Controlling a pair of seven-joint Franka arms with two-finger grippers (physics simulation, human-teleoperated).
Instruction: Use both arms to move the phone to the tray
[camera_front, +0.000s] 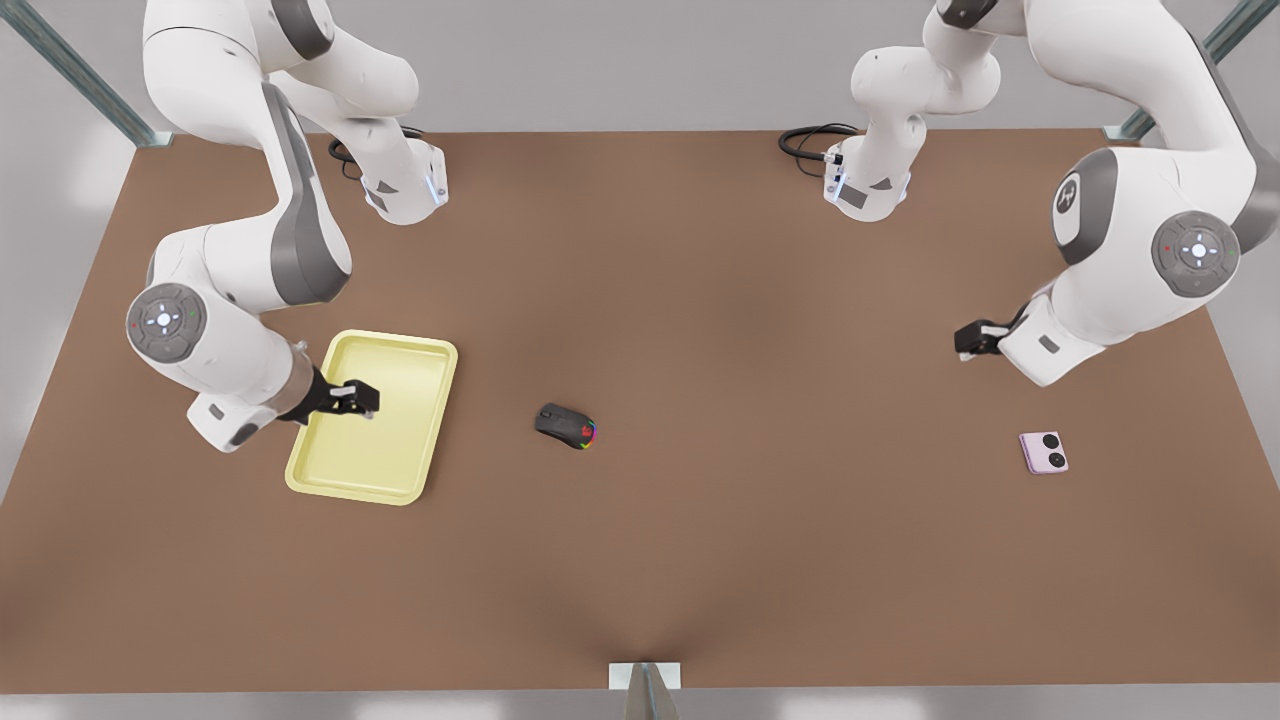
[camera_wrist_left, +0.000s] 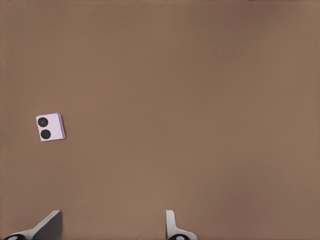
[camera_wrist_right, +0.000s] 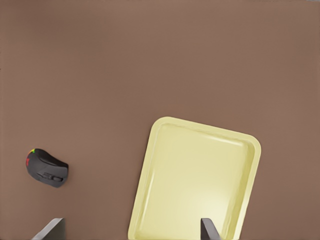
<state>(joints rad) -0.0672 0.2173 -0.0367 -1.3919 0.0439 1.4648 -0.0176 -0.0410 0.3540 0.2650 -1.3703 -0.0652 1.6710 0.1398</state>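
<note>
While apart, phone (camera_front: 1043, 452) lies near left pincer (camera_front: 968, 341).

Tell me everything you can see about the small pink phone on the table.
The small pale pink, nearly square phone lies flat on the brown table, two black circles on its upturned face. It sits at the front view's right, slightly skewed, nothing touching it. The left gripper hovers open nearby; the pale yellow tray is far across the table.

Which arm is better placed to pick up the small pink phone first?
Left. The left gripper hovers open near the pale pink square phone; the right gripper hangs open over the pale yellow tray, far across.
</note>
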